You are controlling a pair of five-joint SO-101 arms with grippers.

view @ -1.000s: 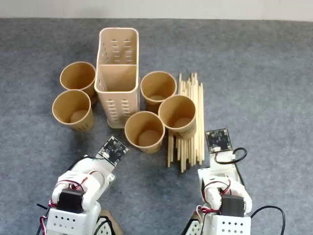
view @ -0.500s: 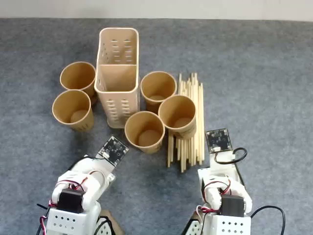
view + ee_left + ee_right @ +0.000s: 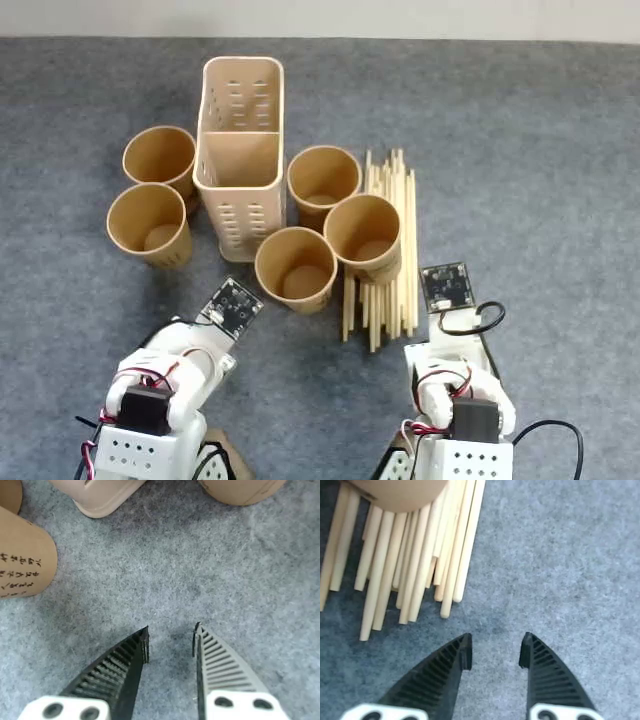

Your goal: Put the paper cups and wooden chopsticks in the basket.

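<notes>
— Brown paper, high view: five paper cups [image 3: 149, 222] are standing upright, mouths open, two to the left of the basket [image 3: 243, 215] and three to its right.
— And the basket?
— Beige plastic with slotted walls and two compartments, standing upright on the grey carpet [image 3: 540, 180]. Pale wooden chopsticks [image 3: 408, 230] are lying in a loose bundle just right of the three cups, with one cup overlapping the bundle's edge. The left arm [image 3: 170, 390] and right arm [image 3: 455, 400] are sitting at the near edge, apart from every item.
— Left wrist view?
— The left gripper [image 3: 171, 630] is hanging with its jaws parted over bare carpet, gripping nothing. One printed cup is standing ahead and off to one side. The basket's foot and a second cup are standing farther ahead, all well apart from the fingertips.
— Right wrist view?
— The right gripper [image 3: 496, 639] is likewise hanging parted and empty. The chopstick ends are lying near, just ahead of one fingertip, not touching it. A cup's base is showing over the bundle's far part.
</notes>
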